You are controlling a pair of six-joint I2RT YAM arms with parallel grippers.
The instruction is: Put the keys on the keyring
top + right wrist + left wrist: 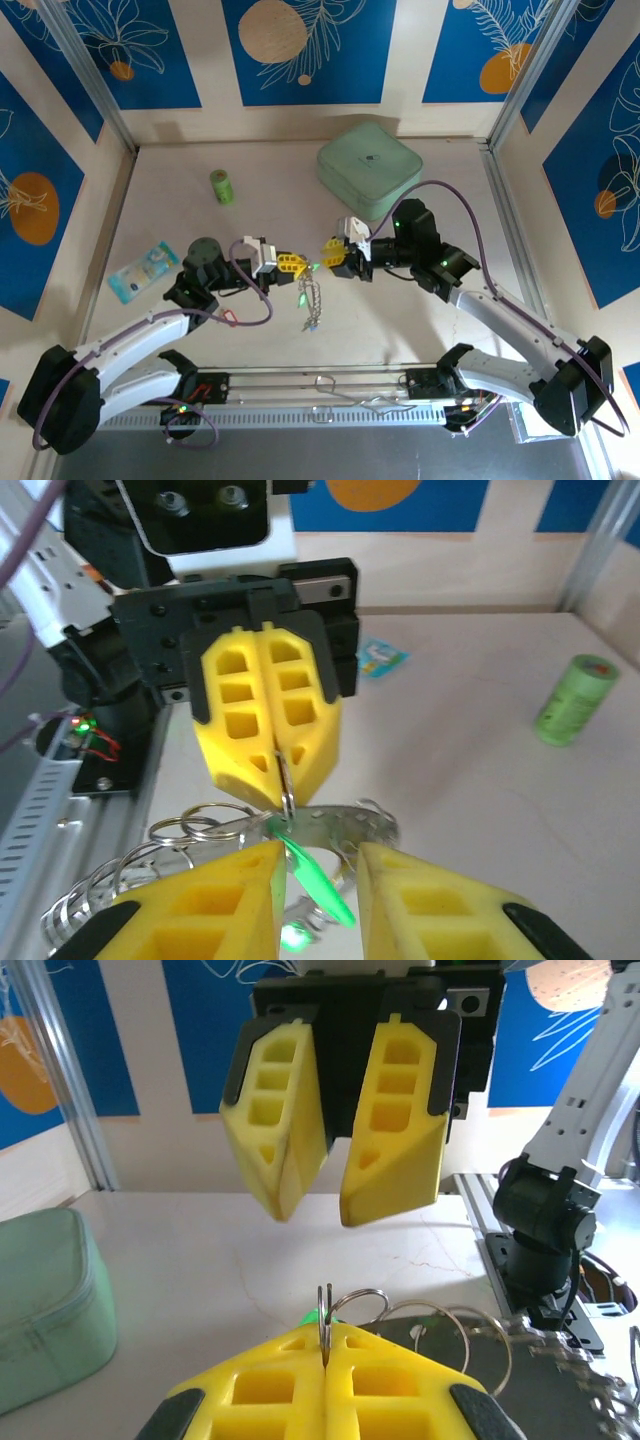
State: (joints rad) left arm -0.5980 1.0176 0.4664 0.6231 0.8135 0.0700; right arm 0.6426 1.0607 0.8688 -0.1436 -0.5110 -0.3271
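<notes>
**Left gripper** (290, 264): jaws pressed flat together, pinching a thin wire loop edge-on at the tips. The loop appears to belong to the keyring (310, 295). The keyring hangs below the tips, lifted off the worktop (420, 320), between the two arms.

**Handling (judgement):**
- The keyring is light, stiff metal, but the bundle is loose, so the loops can swing and turn about the pinch.
- Smooth wire against hard plastic jaws is likely to slip or twist.
- The jagged rim may snag.
- Best hold: on the wire itself, close to where a key must enter.

**Split rings** (190, 830): several thin loops overlap at the left of the bundle, seen from the right wrist.

**Green key** (312, 880): the pale green tag lies in the gap between the right jaws, slanting down and right, and does not look clamped. The tag is the sensible place to grip, being flat and broader than the wire. It is small and easily dropped.

**Right gripper** (333, 256): jaws parted to a middling gap, facing the left gripper with tips near it, gripping nothing.

**Unclear:**
- which loop exactly is pinched
- where the keyring opens
- the metal part of the green key, which is hidden
- how many keys already hang on
- the lower bundle, which is cut off in both wrist views
</notes>
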